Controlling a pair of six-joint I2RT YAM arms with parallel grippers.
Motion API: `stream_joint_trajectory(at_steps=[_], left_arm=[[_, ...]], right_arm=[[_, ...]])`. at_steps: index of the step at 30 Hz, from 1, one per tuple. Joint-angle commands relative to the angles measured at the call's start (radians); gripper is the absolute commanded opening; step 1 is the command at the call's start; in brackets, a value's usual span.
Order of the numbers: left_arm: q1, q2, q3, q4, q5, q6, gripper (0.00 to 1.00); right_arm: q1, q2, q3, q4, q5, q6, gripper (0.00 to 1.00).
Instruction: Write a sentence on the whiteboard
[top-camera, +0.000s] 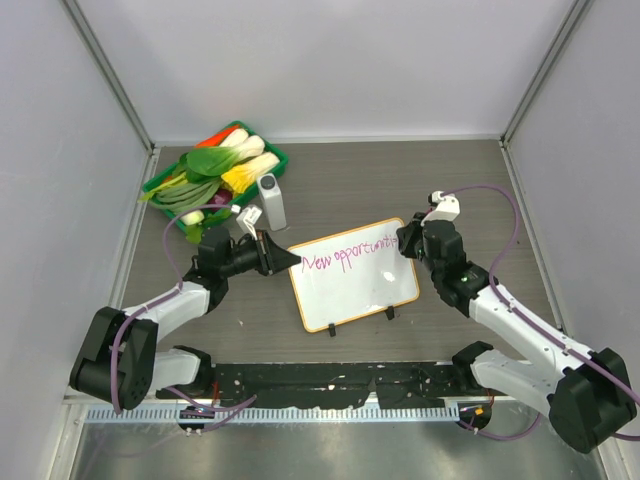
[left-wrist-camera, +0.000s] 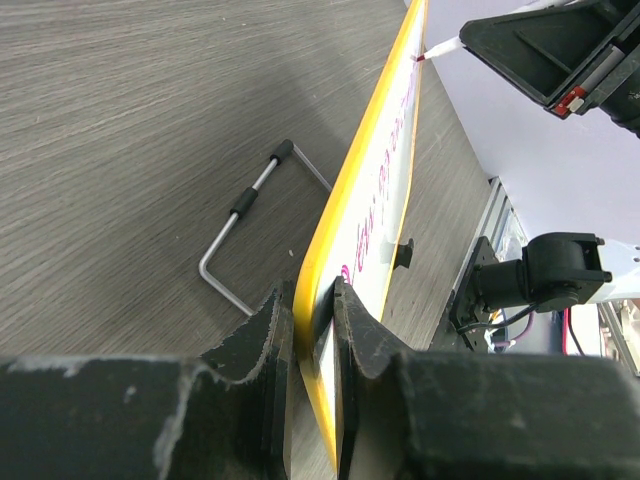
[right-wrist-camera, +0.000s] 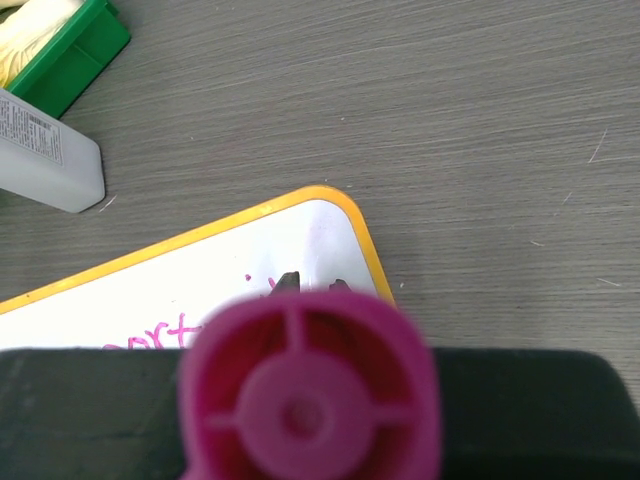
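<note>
The whiteboard (top-camera: 355, 285), white with an orange frame, lies near the table's middle. The sentence (top-camera: 350, 258), in pink cursive, reads about "New opportunities" along its far edge. My left gripper (top-camera: 285, 258) is shut on the board's left edge. In the left wrist view the fingers (left-wrist-camera: 262, 335) clamp the frame (left-wrist-camera: 345, 215). My right gripper (top-camera: 410, 240) is shut on a pink marker (right-wrist-camera: 310, 400). Its tip (left-wrist-camera: 428, 52) touches the board near the far right corner (right-wrist-camera: 310, 225), at the end of the writing (right-wrist-camera: 165, 332).
A green tray (top-camera: 278, 160) of toy vegetables stands at the back left. A white bottle (top-camera: 271, 200) stands beside it, also in the right wrist view (right-wrist-camera: 45, 150). A bent wire stand (left-wrist-camera: 245, 210) lies beyond the board. Two black clip feet (top-camera: 332, 329) sit on the board's near edge.
</note>
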Motion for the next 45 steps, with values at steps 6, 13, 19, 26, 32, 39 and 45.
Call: stream_joint_trajectory(at_steps=[6,13,19,26,32,39,45], left_arm=[[-0.006,0.003,0.004,-0.039,-0.054,0.083,0.00],[-0.005,0.003,0.004,-0.039,-0.054,0.082,0.00],[-0.008,0.000,0.002,-0.039,-0.054,0.083,0.00],[-0.006,0.000,0.004,-0.039,-0.054,0.083,0.00],[-0.008,-0.003,0.004,-0.041,-0.055,0.083,0.00],[-0.006,-0.003,0.002,-0.042,-0.055,0.085,0.00],[-0.006,-0.005,0.002,-0.044,-0.055,0.083,0.00]], right_arm=[[-0.002,-0.030,-0.038,-0.054,-0.017,-0.005,0.01],[-0.002,-0.043,-0.045,-0.071,0.000,-0.007,0.01],[-0.002,-0.046,-0.032,-0.072,0.029,-0.008,0.01],[-0.002,-0.052,-0.011,-0.042,0.032,-0.002,0.01],[-0.002,-0.052,0.018,-0.037,0.040,-0.004,0.01],[-0.002,-0.073,0.052,-0.039,0.055,-0.010,0.01],[-0.002,-0.059,0.072,-0.034,0.085,-0.028,0.01]])
